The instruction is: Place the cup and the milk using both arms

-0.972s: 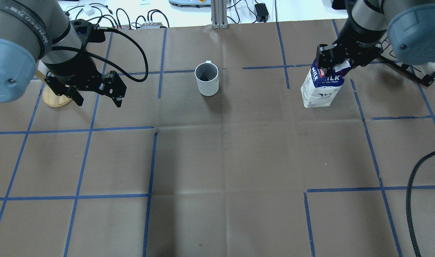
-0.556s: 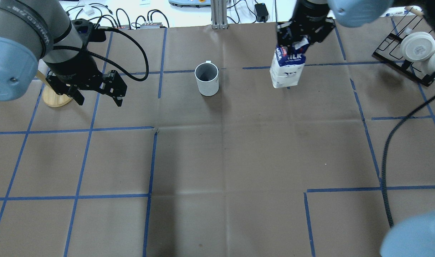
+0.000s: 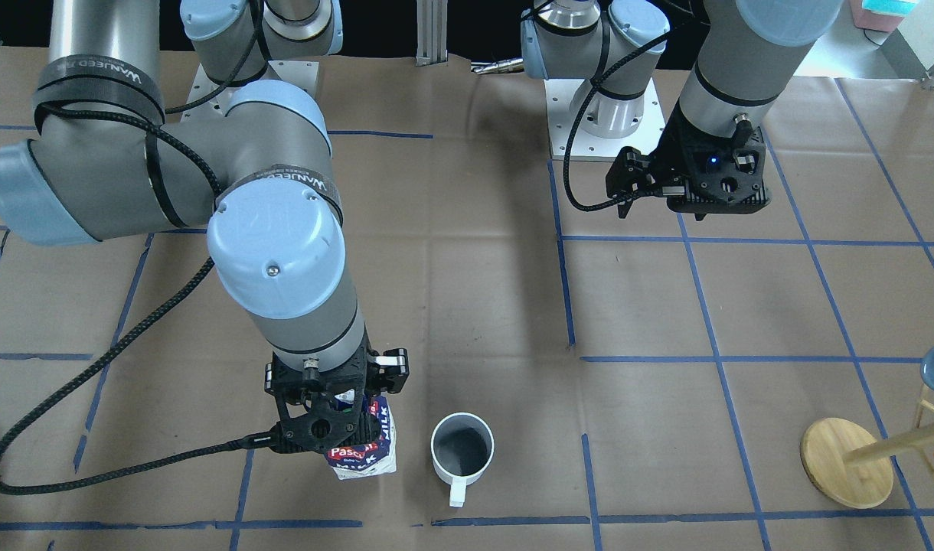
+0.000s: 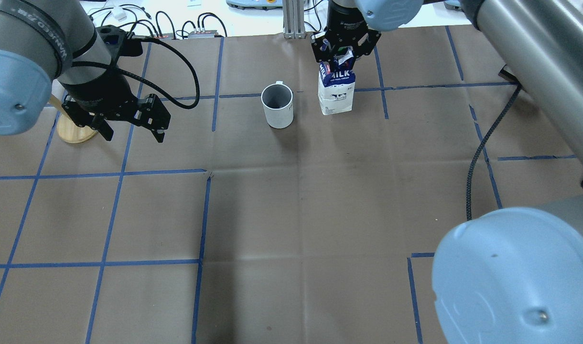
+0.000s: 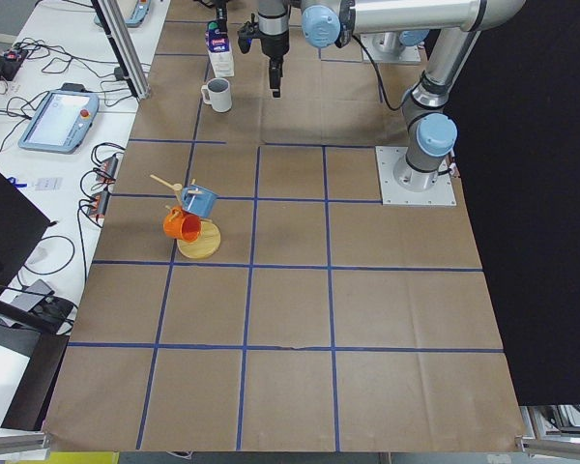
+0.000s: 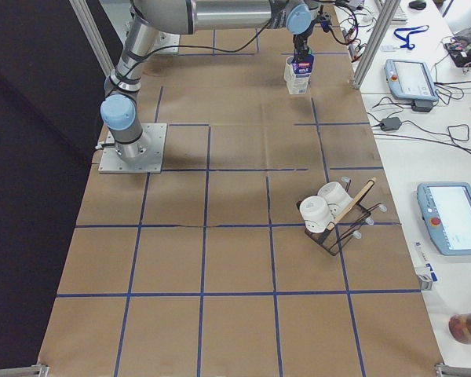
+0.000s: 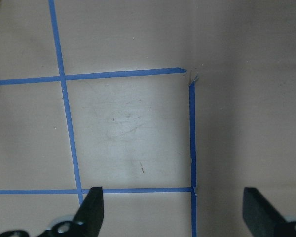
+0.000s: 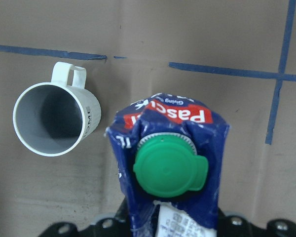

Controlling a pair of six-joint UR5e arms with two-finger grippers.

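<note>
The white cup (image 4: 277,106) stands upright at the table's far middle, handle pointing away from the robot; it also shows in the front view (image 3: 462,453) and the right wrist view (image 8: 52,121). The milk (image 4: 337,88) is upright just right of the cup with a small gap, blue top, green cap (image 8: 170,168). My right gripper (image 4: 340,48) is shut on the milk's gable top (image 3: 364,455). I cannot tell whether the carton's base touches the table. My left gripper (image 4: 131,134) is open and empty, hovering left of the cup (image 7: 172,212).
A wooden mug stand (image 4: 74,134) stands just behind my left gripper and carries an orange and a blue mug (image 5: 188,215). A black wire rack with white cups (image 6: 330,212) sits at the right. The right arm's cable (image 4: 482,143) hangs over the table's right half.
My right gripper has carried the milk leftward from the table's right side to just right of the cup. The left arm and the cup have hardly moved.
</note>
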